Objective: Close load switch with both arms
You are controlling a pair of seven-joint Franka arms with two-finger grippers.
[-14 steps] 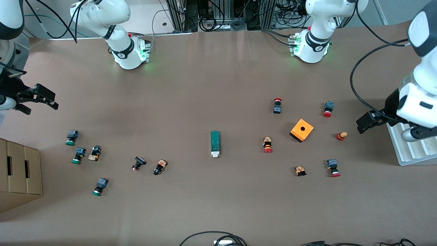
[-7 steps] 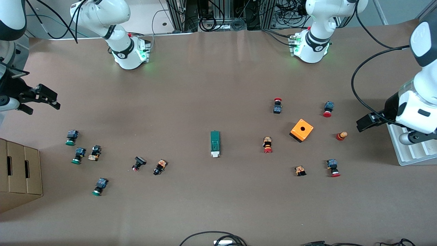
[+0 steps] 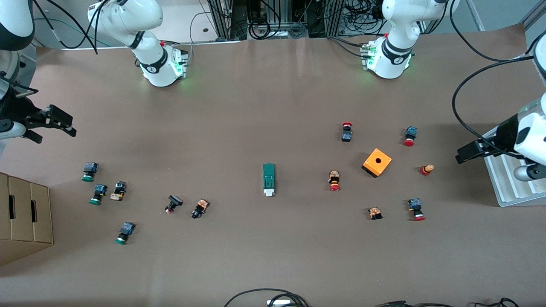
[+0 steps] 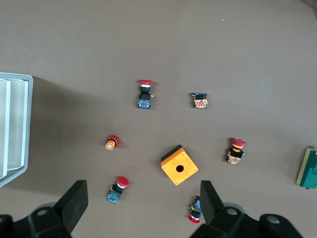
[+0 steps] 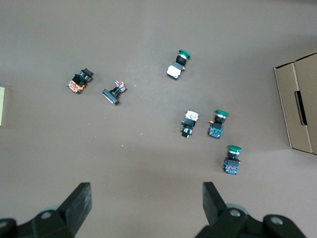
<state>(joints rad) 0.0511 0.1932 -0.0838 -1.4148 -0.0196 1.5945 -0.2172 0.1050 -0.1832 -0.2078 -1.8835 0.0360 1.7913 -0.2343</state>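
Now: load switch (image 3: pixel 268 179) mid-table, untouched | left gripper (image 3: pixel 468 152), right gripper (image 3: pixel 51 123) wide open, empty, well apart from it

No legible text, label, brand, number or sign appears in any view. The load switch (image 3: pixel 268 179), the orange box (image 3: pixel 377 162), the push-buttons and the cardboard box (image 3: pixel 23 215) carry no readable marking. A small dark emblem sits just below the black band at each arm base (image 3: pixel 397 61), too small to read.
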